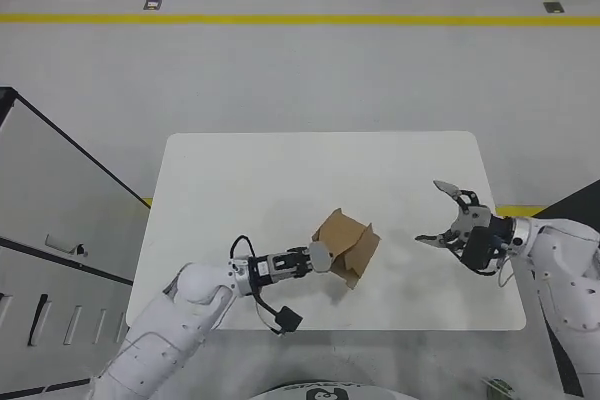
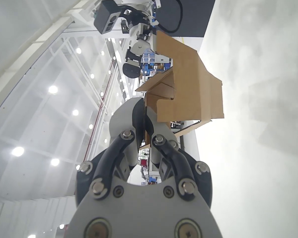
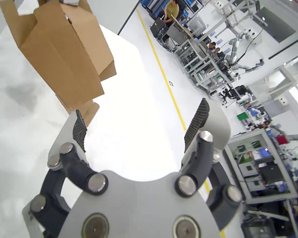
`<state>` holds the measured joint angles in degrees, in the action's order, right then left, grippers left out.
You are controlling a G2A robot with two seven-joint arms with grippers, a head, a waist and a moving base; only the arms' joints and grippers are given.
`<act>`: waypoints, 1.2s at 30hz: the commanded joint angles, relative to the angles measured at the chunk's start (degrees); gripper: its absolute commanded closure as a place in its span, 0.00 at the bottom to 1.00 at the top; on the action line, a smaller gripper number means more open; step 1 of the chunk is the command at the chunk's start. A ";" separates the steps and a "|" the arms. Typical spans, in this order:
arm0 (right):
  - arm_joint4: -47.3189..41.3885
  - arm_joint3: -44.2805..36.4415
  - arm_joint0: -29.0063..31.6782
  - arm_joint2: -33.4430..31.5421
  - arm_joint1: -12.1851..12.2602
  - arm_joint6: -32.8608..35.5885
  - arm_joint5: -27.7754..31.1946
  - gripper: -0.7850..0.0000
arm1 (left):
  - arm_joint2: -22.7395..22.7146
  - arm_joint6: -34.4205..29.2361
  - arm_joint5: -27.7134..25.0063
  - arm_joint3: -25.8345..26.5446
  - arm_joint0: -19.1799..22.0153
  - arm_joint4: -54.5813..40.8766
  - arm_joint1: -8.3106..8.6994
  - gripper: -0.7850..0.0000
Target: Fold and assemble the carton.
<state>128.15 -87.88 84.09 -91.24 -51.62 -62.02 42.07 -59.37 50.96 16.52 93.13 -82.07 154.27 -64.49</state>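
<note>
A small brown cardboard carton is held up partly formed over the middle front of the white table, its flaps loose. My left gripper is shut on one flap at the carton's near left edge; in the left wrist view the fingers pinch that cardboard flap, and the carton hangs just beyond them. My right gripper stands open to the right of the carton, apart from it, with nothing between its fingers. From the right wrist the carton rises ahead of the open gripper.
A grey cabinet stands left of the table. Bare tabletop stretches behind the carton and between it and the right gripper. A yellow floor line runs across the far floor.
</note>
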 commanded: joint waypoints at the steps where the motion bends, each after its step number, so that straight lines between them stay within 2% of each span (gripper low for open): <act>1: 2.37 0.79 -0.78 0.67 0.57 -2.60 -2.41 0.00 | 0.82 1.77 0.12 -0.96 1.34 -1.25 -0.16 1.00; 7: 6.72 4.43 -3.97 3.81 2.43 -8.73 -8.54 0.00 | 3.33 5.48 0.23 -4.77 5.95 -5.50 -0.90 1.00; 18: 6.15 12.25 -11.20 10.18 4.49 -15.16 -14.97 0.00 | 7.23 10.18 0.56 -10.19 12.39 -13.57 -2.45 1.00; 26: 6.05 12.61 -11.42 10.25 4.53 -15.15 -14.97 0.00 | 7.35 10.43 0.95 -10.31 12.67 -13.94 -2.53 1.00; 30: 7.72 11.39 -11.65 11.96 4.56 -17.61 -19.86 0.00 | 7.40 12.81 0.44 -10.68 12.69 -14.17 -2.33 1.00; 36: 10.82 14.36 -15.71 14.75 4.65 -23.43 -25.53 0.00 | 7.32 20.39 0.80 -11.33 13.78 -17.74 -2.17 1.00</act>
<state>138.64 -74.07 69.12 -77.05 -46.93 -84.53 17.45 -52.18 69.92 17.36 81.92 -68.47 137.00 -66.66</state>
